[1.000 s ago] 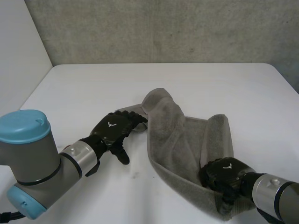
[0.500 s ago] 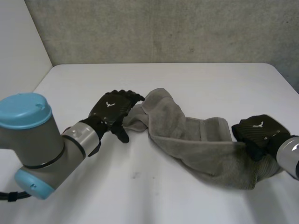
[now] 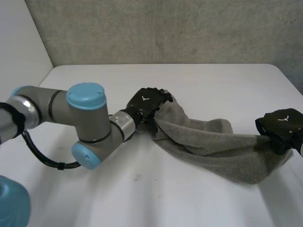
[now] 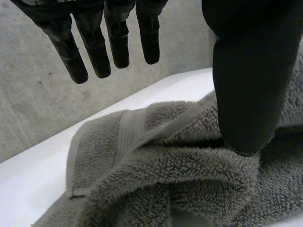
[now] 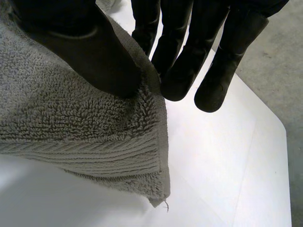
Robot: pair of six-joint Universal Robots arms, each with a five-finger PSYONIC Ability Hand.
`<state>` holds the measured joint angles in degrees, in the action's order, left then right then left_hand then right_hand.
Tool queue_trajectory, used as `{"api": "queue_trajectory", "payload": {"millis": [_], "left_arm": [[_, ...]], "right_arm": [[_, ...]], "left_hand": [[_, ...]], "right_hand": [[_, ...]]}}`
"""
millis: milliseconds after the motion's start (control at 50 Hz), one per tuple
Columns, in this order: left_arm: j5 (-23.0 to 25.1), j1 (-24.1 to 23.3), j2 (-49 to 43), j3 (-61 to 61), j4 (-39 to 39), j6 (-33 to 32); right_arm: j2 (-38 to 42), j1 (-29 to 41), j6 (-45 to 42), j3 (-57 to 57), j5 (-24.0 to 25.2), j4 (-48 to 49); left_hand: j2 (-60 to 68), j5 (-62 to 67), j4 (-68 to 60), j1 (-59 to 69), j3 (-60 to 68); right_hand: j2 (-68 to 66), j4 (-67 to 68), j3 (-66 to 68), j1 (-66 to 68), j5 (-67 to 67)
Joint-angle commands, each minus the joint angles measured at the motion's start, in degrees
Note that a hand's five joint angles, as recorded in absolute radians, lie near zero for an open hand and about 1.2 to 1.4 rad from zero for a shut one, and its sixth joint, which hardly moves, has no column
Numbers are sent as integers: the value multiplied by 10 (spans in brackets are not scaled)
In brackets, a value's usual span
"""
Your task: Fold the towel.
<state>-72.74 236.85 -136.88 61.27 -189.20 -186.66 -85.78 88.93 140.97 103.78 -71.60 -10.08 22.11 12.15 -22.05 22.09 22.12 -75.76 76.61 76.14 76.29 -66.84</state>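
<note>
Grey towel [image 3: 213, 146] stretched across white counter [image 3: 142, 198]. Right hand [image 3: 281, 125] pinched its corner, thumb against fingers. Left hand [image 3: 147, 101] lay open, fingers straight, thumb on opposite end.

Soft, even light from above keeps the white table [image 3: 199, 90] bright, without glare. The grey terry towel [image 3: 222, 151] throws a faint, diffuse shadow just beneath its near edge; its inner folds lie dim.

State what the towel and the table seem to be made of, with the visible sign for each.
Towel: grey terry cloth, probably cotton; looped pile, with a flat ribbed band near its edge. Table: smooth matt white top, perhaps laminate or painted board; the look leaves it open.
</note>
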Motion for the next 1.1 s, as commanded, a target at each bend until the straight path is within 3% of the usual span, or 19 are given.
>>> {"api": "queue_trajectory", "payload": {"millis": [20, 280, 320, 360, 460, 500, 660, 860, 960, 1100], "left_arm": [[0, -16, -45, -61, 20, -26], [25, -37, -101, -121, 35, -30], [31, -38, -104, -121, 37, -30], [28, -38, -103, -123, 37, -30], [-2, -38, -80, -124, 37, -30], [-35, -36, -43, -120, 36, -31], [-89, -13, 85, -95, 69, -33], [-111, -2, 287, -13, 123, -37], [-119, -1, 424, 31, 168, -105], [-136, 0, 508, 61, 189, -208]], "right_arm": [[0, -3, 0, 0, 0, 1], [0, -22, 0, -2, 12, 1], [0, -23, 0, -5, 12, 1], [0, -23, 0, -9, 12, 1], [-3, -21, 1, -28, 11, 1], [-5, -20, 4, -50, 11, 1], [-12, 8, 59, -135, 4, -1], [-56, 68, 93, -263, -7, -33], [-67, 92, 94, -356, -20, -120], [-66, 100, 91, -431, -19, -197]], "left_hand": [[54, 54, -55, 54, 54], [335, 335, -336, 335, 335], [524, 524, -525, 524, 524], [578, 578, -579, 579, 578], [579, 579, -580, 579, 579], [579, 579, -580, 579, 579], [579, 579, -580, 579, 579], [579, 579, -580, 579, 579], [579, 579, -580, 579, 579], [579, 579, -580, 579, 579]], "right_hand": [[-42, 34, 39, 37, -32], [-42, 34, 39, 37, -32], [-42, 34, 39, 37, -32], [-42, 34, 39, 37, -32], [-42, 34, 39, 37, -32], [-42, 34, 39, 37, -32], [-42, 34, 39, 37, -32], [-42, 34, 39, 37, -32], [-42, 34, 39, 37, -32], [-42, 34, 39, 37, -32]]}}
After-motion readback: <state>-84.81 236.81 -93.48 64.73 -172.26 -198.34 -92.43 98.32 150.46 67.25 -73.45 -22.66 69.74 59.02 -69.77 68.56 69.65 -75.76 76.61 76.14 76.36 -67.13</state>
